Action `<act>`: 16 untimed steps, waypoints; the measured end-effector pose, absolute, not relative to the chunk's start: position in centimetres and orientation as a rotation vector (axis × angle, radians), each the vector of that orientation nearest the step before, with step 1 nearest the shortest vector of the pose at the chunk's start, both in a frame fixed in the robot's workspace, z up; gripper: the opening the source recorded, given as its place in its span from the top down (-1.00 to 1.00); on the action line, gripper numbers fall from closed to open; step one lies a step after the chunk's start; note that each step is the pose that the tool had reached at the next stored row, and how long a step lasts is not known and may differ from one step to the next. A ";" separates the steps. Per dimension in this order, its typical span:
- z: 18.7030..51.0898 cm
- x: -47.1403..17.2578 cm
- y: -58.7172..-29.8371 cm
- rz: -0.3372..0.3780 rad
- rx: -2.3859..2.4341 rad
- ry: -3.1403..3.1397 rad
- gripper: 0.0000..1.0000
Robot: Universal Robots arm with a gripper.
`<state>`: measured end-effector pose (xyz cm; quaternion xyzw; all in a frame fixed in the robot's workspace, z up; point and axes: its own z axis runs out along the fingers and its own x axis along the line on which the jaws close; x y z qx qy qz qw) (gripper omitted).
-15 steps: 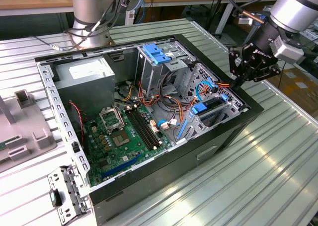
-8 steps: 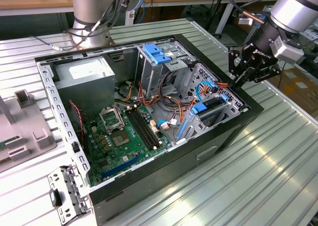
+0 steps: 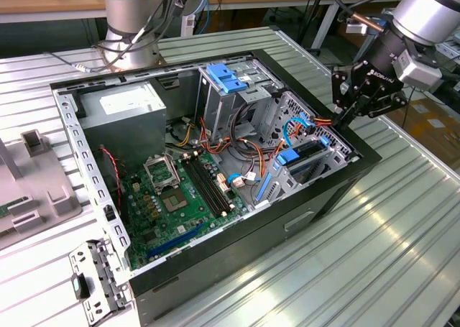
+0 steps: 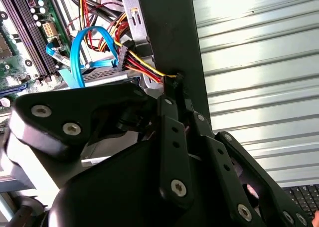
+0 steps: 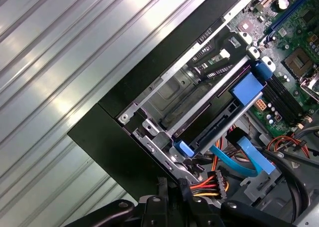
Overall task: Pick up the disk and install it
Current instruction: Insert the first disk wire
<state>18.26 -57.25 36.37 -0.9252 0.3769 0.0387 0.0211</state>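
The black end effector (image 3: 343, 110) hangs at the right of the exterior view, over the rim of the open black computer case (image 3: 316, 197) lying on the ribbed metal desk (image 3: 402, 255). Its fingertips sit at a red, yellow and black power cable plug (image 4: 130, 62); the second wrist view shows that plug just ahead of the black linkage, yet whether the fingers clamp it cannot be told. The flat silver-metal disk with blue side rails (image 3: 305, 158) sits in the lower drive bay, right of centre in the exterior view. The first wrist view shows its blue plastic tab (image 5: 246, 90) and rear connector. The green motherboard (image 3: 176, 197) and the grey power-supply box (image 3: 122, 115) show in the exterior view.
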 end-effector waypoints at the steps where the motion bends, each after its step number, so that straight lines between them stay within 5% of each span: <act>1: 36.4 18.3 -57.2 0.120 -2.868 1.168 0.64; 16: 37.5 17.6 -57.2 0.117 -2.863 1.166 0.64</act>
